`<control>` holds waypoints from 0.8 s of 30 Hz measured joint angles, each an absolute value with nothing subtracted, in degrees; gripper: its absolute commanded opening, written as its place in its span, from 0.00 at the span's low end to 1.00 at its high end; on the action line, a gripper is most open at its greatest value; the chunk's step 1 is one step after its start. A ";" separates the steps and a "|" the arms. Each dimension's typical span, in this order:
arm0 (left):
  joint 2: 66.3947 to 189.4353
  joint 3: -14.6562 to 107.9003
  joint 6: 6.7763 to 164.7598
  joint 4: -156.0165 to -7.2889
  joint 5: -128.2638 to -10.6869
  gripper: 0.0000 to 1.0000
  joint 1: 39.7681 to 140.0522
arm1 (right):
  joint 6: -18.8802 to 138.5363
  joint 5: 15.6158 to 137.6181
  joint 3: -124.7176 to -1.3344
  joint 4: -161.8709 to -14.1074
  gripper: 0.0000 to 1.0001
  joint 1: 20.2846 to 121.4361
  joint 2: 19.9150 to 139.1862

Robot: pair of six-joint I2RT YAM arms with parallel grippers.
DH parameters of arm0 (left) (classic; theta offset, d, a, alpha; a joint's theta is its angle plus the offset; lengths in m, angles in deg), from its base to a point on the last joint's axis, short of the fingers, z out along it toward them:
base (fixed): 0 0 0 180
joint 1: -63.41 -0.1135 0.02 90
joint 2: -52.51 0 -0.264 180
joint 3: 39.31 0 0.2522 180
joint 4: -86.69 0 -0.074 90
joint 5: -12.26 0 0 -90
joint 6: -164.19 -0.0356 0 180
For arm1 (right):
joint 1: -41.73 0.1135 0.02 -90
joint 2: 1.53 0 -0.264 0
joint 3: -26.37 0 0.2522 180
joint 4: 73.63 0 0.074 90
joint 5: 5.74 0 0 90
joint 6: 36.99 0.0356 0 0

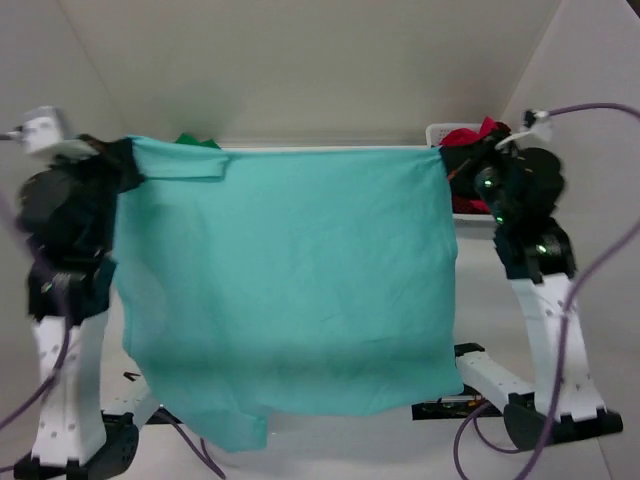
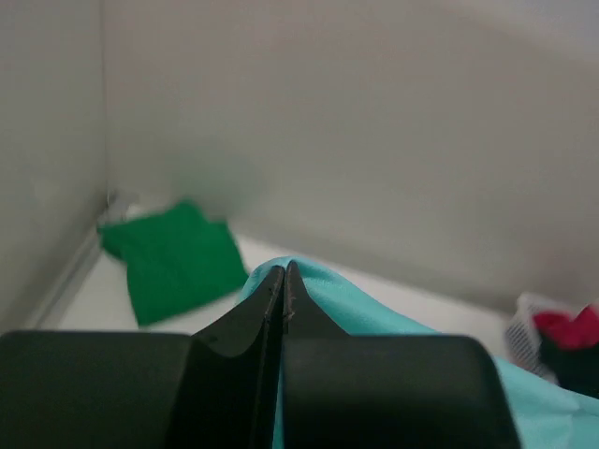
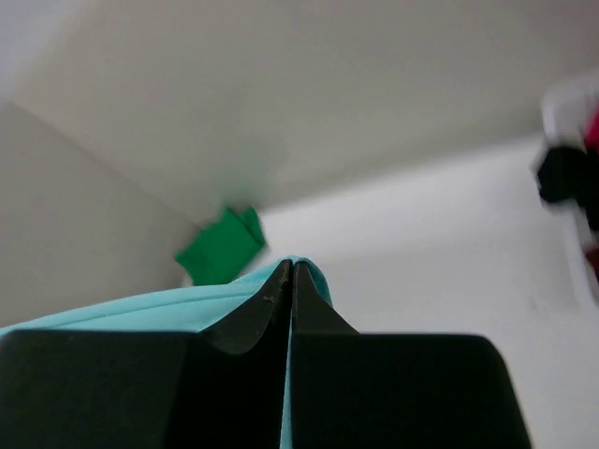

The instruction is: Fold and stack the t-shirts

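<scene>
We have the teal t-shirt spread in the air above the middle of the table, its top edge taut between the left gripper and the right gripper, each pinched fully closed on a top corner. To lay it flat, we should lower both level and together, holding the tension so no crease forms. The green t-shirt lies at the far left corner, possibly already folded.

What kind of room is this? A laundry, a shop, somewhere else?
Probably a robot test booth, not a laundry: bare white panels enclose a white table, the left arm and right arm bolted to it hold up a teal t-shirt, and a white basket holds more clothes.
</scene>
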State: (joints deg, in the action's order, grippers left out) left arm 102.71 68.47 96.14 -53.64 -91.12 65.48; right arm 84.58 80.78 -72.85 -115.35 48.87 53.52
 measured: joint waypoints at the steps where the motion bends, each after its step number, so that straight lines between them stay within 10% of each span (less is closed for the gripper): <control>1: 103.74 64.08 96.80 -54.54 -90.90 0.00 65.48 | 84.93 81.09 -69.44 -114.39 0.00 48.87 54.37; 9: 102.27 31.39 101.90 -56.71 -88.45 0.00 65.50 | 91.20 84.11 -38.36 -112.38 0.00 48.85 58.51; 24: 112.10 24.06 103.57 -68.81 -89.81 0.00 65.50 | 95.60 84.96 -34.21 -101.28 0.00 48.85 72.49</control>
